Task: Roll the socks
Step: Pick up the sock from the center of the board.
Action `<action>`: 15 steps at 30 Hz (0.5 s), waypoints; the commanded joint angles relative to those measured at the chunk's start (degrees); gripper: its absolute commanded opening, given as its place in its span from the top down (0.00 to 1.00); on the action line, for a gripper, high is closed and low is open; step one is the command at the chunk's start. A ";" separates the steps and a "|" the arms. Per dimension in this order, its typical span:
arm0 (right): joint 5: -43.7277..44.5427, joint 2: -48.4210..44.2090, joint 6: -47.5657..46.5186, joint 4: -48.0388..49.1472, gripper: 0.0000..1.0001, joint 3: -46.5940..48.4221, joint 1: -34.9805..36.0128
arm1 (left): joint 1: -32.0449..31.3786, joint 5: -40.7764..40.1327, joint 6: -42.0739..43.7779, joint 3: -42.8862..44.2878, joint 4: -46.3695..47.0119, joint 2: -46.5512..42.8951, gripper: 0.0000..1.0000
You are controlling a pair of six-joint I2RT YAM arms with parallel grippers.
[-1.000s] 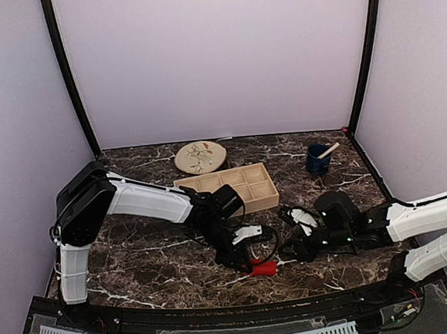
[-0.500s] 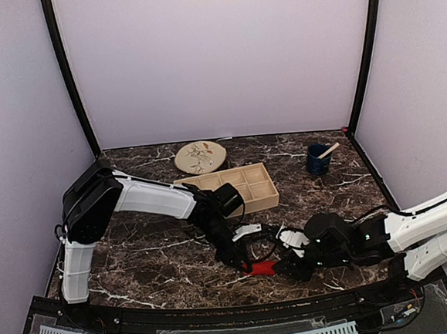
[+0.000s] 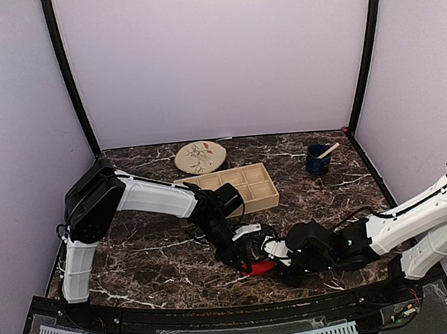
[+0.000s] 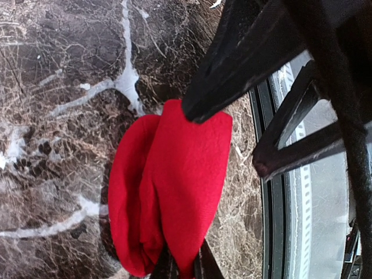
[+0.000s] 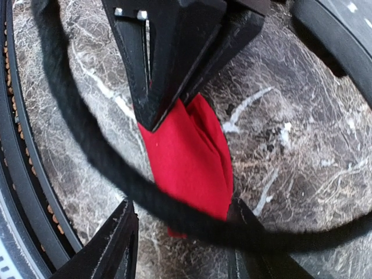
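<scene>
At the table's near edge, just behind the black front rail point(image 3: 180, 308), the socks point(image 3: 262, 268) lie as one bright red folded bundle on the dark marble table point(image 3: 153, 257), with both arms meeting over them. The left gripper point(image 4: 183, 264) is clamped on one end of the bundle, its two fingertips pressed together with red cloth pinched between them. The right gripper point(image 5: 181, 209) faces it from the other side with its jaws spread wide. Seen from its wrist, one finger point(image 5: 119, 241) stands on either side of the socks' free end. In the left wrist view, the tip of one right-hand finger overlaps the edge of the cloth; whether it presses on it cannot be told. A thick black cable point(image 5: 145, 202) loops across the front of the right wrist camera and hides a strip of the socks. Farther back, well apart from the socks, a pale wooden tray point(image 3: 271, 186) divided into compartments sits behind the left arm. Beyond it, near the back wall, lies a round patterned plate point(image 3: 200, 156). In the far right corner, a dark blue cup point(image 3: 314, 162) holds a pale stick point(image 3: 328, 150) leaning over its rim.
</scene>
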 commanded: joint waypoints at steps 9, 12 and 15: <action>1.59 7.01 -3.43 0.52 0.53 4.49 0.53 | 0.14 -1.63 0.42 -0.29 -4.17 1.59 1.00; 1.54 7.85 -3.62 0.42 0.56 4.51 0.51 | 0.23 -1.57 0.43 -0.28 -4.16 1.64 1.00; 0.99 8.87 -3.77 0.41 0.59 4.67 0.46 | 0.31 -1.58 0.48 -0.32 -4.13 1.70 1.00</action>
